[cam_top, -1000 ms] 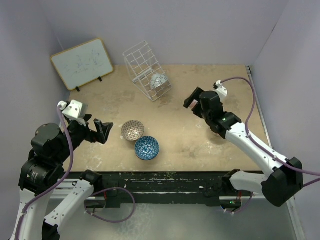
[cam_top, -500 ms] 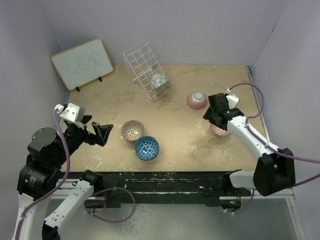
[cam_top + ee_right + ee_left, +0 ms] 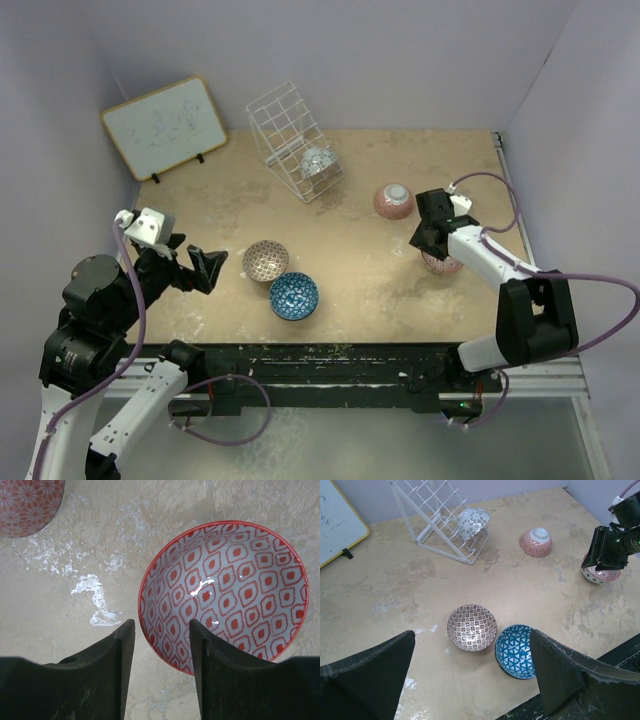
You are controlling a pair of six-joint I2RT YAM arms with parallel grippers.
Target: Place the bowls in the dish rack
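The right gripper (image 3: 162, 630) hangs low over the table (image 3: 360, 285) with its jaws half parted, astride the left rim of the red-patterned bowl (image 3: 225, 590). One finger stands just outside the bowl's wall and the other over its inside, and a gap shows between them, so the rim is not clamped. This bowl sits upright near the table's right edge. Just beyond it, towards the back, the pink bowl (image 3: 395, 201) lies upside down with its pale foot ring up, close to the red-patterned bowl but apart from it.

The left gripper (image 3: 472, 635) hovers above the near left part of the table with its jaws spread wide and nothing between them. In the left wrist view, two bowls rest upright on the table ahead of it: the brown-patterned bowl (image 3: 472, 627) and, nearer the front edge, the blue bowl (image 3: 516, 650). They sit just beside each other; whether their rims touch cannot be told.

The dish rack (image 3: 285, 125) stands at the back of the table, left of centre, its white wire frame leaning at an angle. A grey-and-white bowl (image 3: 317, 162) sits tilted in its lower right end. Left of the rack, the whiteboard (image 3: 163, 126) leans against the back wall in its wooden frame
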